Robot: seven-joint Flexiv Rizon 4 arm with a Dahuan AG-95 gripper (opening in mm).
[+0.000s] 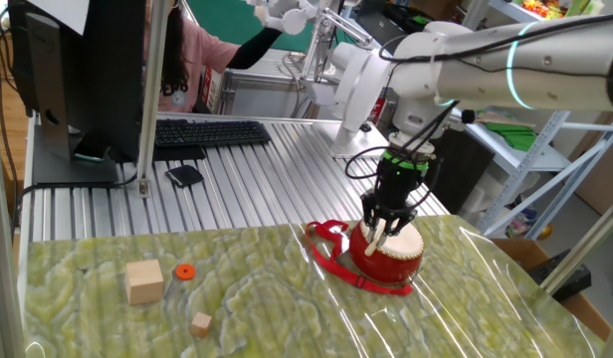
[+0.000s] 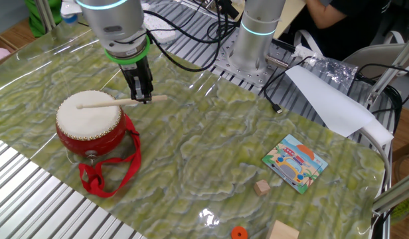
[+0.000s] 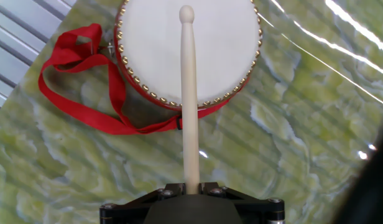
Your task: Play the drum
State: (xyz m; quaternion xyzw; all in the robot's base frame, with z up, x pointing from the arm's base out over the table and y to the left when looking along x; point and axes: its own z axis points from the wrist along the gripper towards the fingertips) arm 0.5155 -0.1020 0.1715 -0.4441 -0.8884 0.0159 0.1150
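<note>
**Drumstick over drum skin**

Gripper (image 2: 139, 91) clamping wooden drumstick (image 2: 121, 101), holding it level, tip reaching across cream skin of drum (image 2: 89, 123). Drum sitting near edge of green marbled table (image 2: 211, 153), red strap (image 2: 101, 176) trailing beside it. Lying well apart: wooden cube (image 1: 145, 281), smaller cube (image 1: 201, 323), orange disc (image 1: 184, 271), picture card (image 2: 295, 162). Keyboard (image 1: 207, 134) resting on ribbed metal surface behind.

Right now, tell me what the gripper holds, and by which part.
The gripper is shut on the wooden drumstick, gripping it near its butt end. The stick's rounded tip reaches out over the drum skin.
</note>
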